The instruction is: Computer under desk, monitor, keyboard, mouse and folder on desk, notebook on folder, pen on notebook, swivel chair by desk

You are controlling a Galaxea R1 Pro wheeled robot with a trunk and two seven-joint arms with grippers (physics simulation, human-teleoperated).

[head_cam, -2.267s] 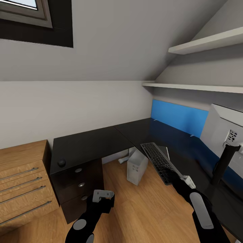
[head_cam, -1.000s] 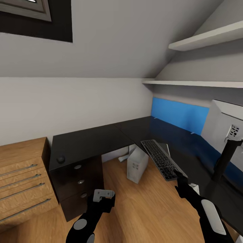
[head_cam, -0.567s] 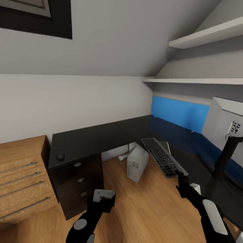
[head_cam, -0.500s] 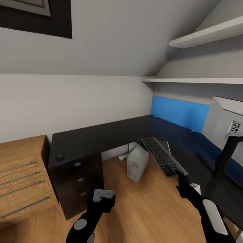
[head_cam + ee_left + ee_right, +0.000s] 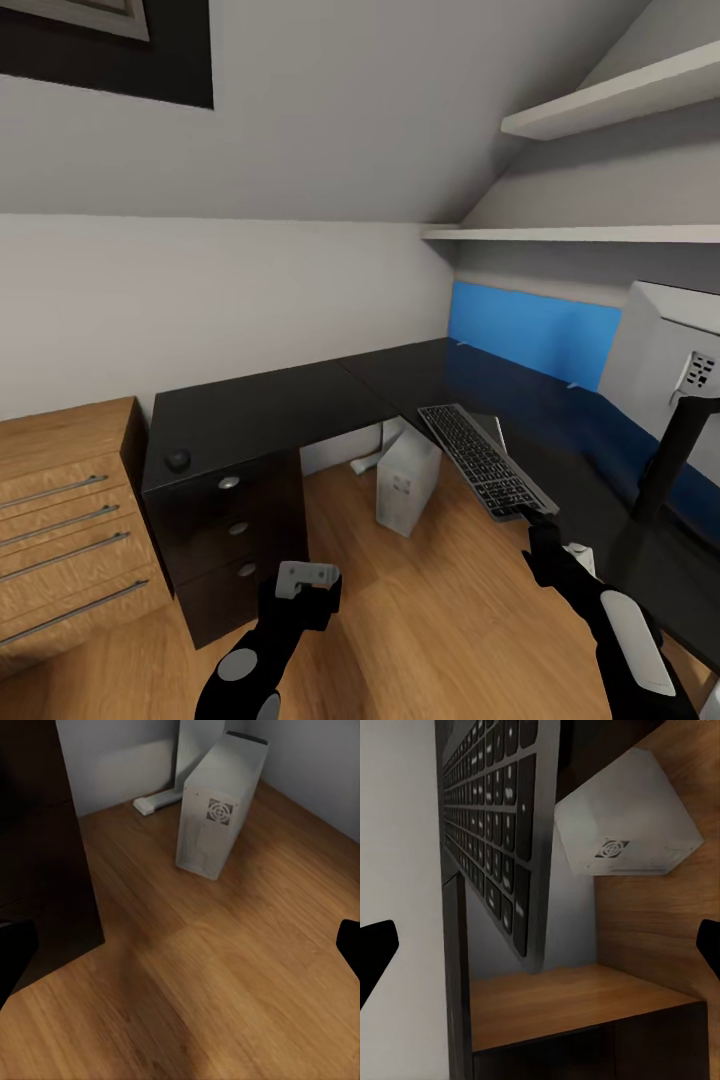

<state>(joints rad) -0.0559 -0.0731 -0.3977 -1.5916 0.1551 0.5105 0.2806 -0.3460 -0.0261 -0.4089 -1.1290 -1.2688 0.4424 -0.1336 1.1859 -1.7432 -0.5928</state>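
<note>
The right gripper [image 5: 535,522] sits just off the near end of the keyboard [image 5: 483,472], reaching toward 12 o'clock. In the right wrist view its two black fingertips [image 5: 376,949] stand far apart at the edges of the picture with the keyboard's near end between them, not gripped, so the hand is wide open and holds nothing. Whether a fingertip grazes the keyboard's end I cannot tell.

The keyboard lies slantwise on the desk [image 5: 270,415], its near end hanging a little over the front edge, likely because it has only been set down roughly. It may need a nudge inward, toward the monitor [image 5: 665,375] at about 3 o'clock, whose white back and dark stand face us.

The left gripper [image 5: 305,580] hangs low over the wooden floor [image 5: 440,610] at about 7 o'clock, clear of everything. Its fingertips [image 5: 15,952] likewise sit spread at the frame's edges, empty.

The computer [image 5: 405,483] stands on the floor under the desk, just beyond the keyboard's overhang, where the task wants it. The mouse [image 5: 178,460] rests far off at 9 o'clock, near the desk's left corner above the drawers [image 5: 235,535], well apart from the keyboard, so it remains to be fetched.
</note>
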